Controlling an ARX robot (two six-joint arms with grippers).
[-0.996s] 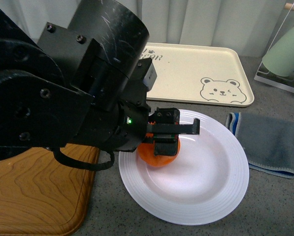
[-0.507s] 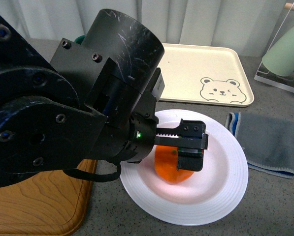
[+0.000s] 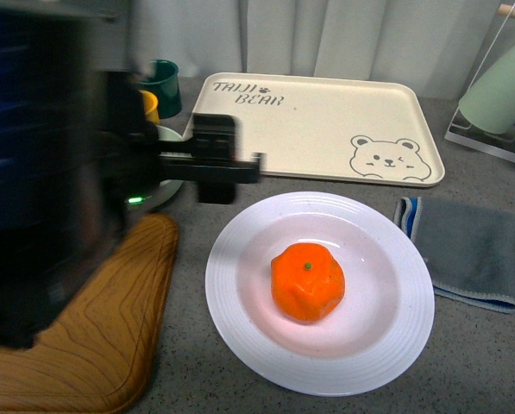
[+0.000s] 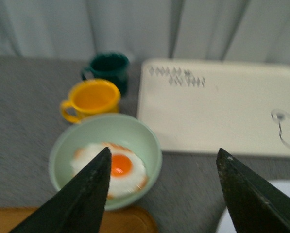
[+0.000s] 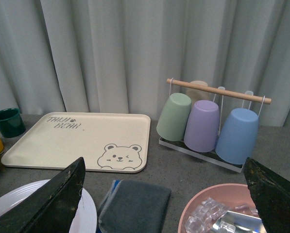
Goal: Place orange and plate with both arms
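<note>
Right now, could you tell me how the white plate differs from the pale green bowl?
The plate is white, shallow, with a ridged rim; the bowl is pale green, deeper and smooth. The plate holds the orange; the bowl holds a fried egg. The plate lies in front of the bear tray; the bowl beside its left end. Both are round.

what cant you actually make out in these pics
Front view: the black left arm is a blur and hides most of the pale green bowl.
Left wrist view: the lettering on the cream bear tray is too blurred to read.
Right wrist view: the pink bowl is cut by the frame edge; its clear contents cannot be identified.
</note>
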